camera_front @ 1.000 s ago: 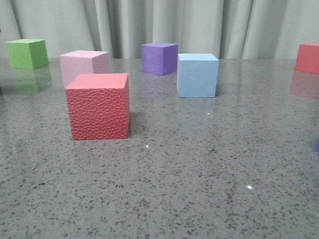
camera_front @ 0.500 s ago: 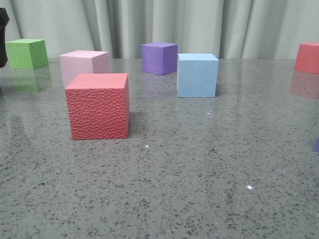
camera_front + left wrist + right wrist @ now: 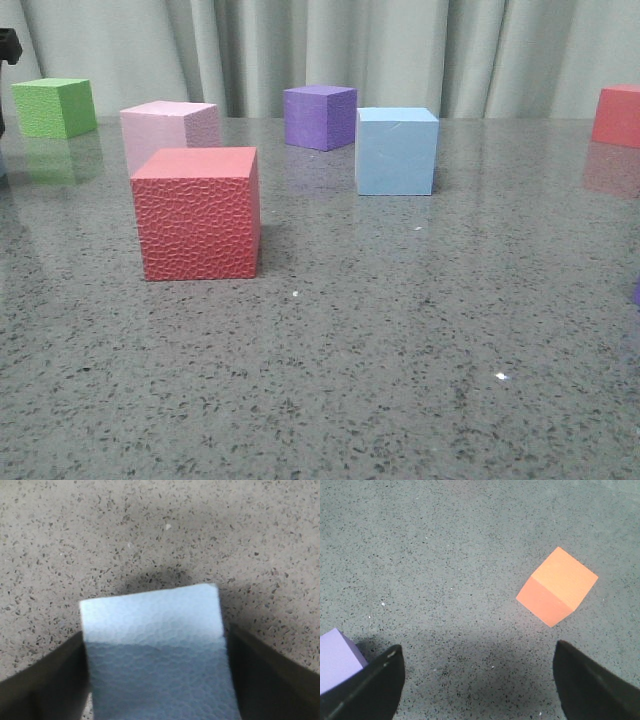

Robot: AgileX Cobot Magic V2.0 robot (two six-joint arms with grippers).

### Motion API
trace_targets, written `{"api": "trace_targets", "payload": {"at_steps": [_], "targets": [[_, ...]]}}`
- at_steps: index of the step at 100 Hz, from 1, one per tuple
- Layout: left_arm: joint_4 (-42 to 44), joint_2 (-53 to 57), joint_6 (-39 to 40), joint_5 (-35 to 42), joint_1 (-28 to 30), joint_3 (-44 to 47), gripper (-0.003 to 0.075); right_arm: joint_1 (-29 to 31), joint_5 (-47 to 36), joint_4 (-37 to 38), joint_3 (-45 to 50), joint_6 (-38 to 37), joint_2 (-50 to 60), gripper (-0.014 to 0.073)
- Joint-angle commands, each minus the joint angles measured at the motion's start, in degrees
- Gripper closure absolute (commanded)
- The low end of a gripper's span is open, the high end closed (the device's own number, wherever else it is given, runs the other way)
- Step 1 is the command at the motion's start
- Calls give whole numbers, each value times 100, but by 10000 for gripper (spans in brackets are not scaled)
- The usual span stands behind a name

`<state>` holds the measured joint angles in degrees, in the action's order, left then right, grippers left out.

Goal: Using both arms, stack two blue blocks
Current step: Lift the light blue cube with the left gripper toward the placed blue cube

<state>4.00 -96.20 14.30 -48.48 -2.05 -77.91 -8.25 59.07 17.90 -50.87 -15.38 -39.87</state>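
Observation:
One pale blue block (image 3: 396, 150) stands on the table right of centre in the front view, beside the purple cube (image 3: 319, 116). A second blue block (image 3: 155, 650) fills the space between my left gripper's (image 3: 156, 647) black fingers (image 3: 45, 685), which are closing on its two sides. It casts a shadow on the table below. In the front view only a black bit of the left arm (image 3: 6, 45) shows at the far left edge. My right gripper (image 3: 477, 650) hangs open over bare table with nothing between its fingers.
A textured red cube (image 3: 198, 212) stands front left, with a pale pink cube (image 3: 168, 128) behind it. A green cube (image 3: 54, 106) is at the back left and a red one (image 3: 617, 115) at the back right. An orange cube (image 3: 557, 586) and a purple cube (image 3: 337, 660) lie near the right gripper.
A black part of the left arm came into the front view at the left edge, and now less of it shows. The cubes have not moved.

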Motion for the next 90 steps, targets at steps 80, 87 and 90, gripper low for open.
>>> {"api": "trace_targets", "payload": {"at_steps": [80,87,90], "targets": [[-106,854,12,-214,-516,-428,514,36,-354,99,-121,46,20,-8],[-106,854,12,-409,-731,-640,514,36,-354,88,-121,46,20,-8],[-106,854,12,-464,-823,-751,514,36,-354,88,-121,46,20,-8]]}}
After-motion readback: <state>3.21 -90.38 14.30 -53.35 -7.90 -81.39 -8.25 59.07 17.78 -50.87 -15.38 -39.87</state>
